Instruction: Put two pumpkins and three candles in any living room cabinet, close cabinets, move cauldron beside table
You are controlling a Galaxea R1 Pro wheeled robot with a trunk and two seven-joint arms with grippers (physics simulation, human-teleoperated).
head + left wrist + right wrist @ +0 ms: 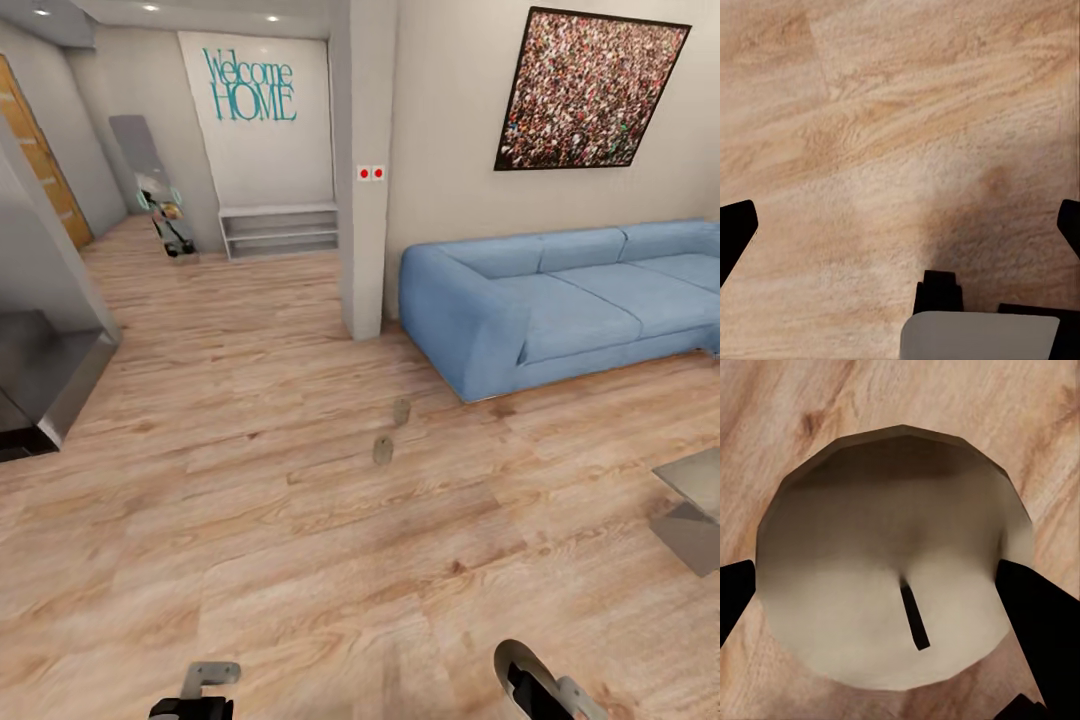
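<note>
Two candles stand on the wooden floor while the right gripper holds a third.

Head view: two small beige candles (402, 411) (383, 451) stand upright on the floor (250, 480), near each other, in front of the blue sofa (560, 300); a corner of the grey table (695, 485) shows at the right edge, and both arms reach in at the bottom edge. Left wrist view: the left gripper (900, 225) hangs over bare floor, fingers (735, 232) spread wide with nothing between them. Right wrist view: the right gripper (885, 592) is clamped on a beige candle (885, 577) with a dark wick, a finger (1042, 622) pressing each side.
</note>
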